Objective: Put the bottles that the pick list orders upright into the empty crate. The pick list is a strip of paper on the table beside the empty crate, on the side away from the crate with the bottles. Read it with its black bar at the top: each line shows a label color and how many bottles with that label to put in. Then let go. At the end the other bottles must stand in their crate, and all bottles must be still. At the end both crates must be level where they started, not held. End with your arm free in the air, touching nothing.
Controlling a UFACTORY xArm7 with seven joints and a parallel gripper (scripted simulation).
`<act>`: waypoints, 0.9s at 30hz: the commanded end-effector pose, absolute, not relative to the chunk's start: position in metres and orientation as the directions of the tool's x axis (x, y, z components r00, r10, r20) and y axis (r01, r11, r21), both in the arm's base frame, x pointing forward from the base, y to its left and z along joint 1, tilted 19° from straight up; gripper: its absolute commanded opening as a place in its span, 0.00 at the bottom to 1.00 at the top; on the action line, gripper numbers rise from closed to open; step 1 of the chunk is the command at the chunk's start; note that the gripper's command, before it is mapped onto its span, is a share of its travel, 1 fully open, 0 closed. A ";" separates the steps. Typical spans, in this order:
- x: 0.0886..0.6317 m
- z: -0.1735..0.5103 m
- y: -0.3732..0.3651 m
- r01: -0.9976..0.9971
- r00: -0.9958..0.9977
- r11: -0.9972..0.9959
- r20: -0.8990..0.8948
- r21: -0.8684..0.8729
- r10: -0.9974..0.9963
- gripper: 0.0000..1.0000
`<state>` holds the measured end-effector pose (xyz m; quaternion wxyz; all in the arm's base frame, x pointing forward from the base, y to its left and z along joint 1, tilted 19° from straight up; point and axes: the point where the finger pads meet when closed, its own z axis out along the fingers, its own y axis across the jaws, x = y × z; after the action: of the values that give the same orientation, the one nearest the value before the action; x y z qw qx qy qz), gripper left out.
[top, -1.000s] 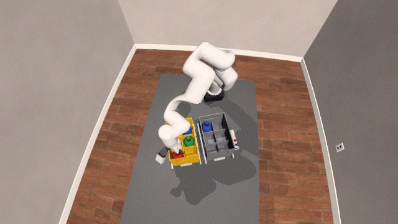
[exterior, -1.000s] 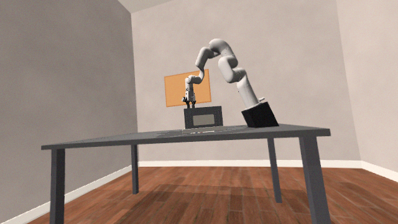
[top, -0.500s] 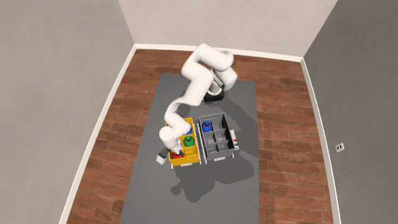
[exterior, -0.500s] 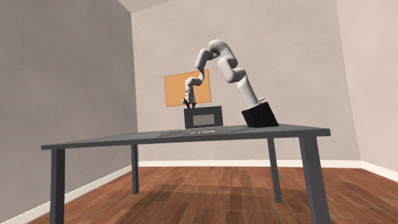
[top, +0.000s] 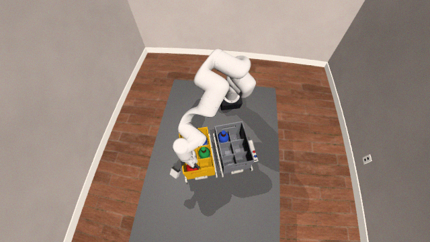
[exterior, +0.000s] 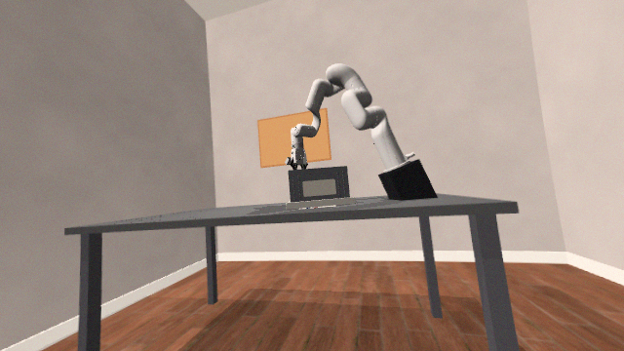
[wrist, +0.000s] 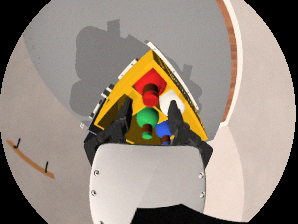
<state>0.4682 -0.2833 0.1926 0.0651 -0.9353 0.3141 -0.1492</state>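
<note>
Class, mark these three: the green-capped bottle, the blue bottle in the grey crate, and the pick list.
green-capped bottle (top: 203, 152), top view, on its cap
blue bottle (top: 223, 136), top view, on its top
pick list (top: 254, 154), top view, mid-strip

A bare test room: plain grey walls (top: 60, 67), white skirting (top: 111, 111) and plank floor (top: 309, 134). One grey table (exterior: 292, 216) carries the arm's black base (exterior: 407, 180); an orange panel (exterior: 275, 141) hangs on the far wall.
</note>
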 end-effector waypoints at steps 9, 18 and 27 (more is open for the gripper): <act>0.474 0.181 -0.284 -0.568 0.756 -0.794 0.243 -0.215 -0.607 0.65; 0.477 0.172 -0.284 -0.568 0.756 -0.794 0.243 -0.215 -0.607 0.65; 0.481 0.161 -0.284 -0.568 0.756 -0.794 0.243 -0.215 -0.607 0.65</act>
<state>0.4788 -0.2825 0.1620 0.0650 -0.9353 0.3141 -0.1494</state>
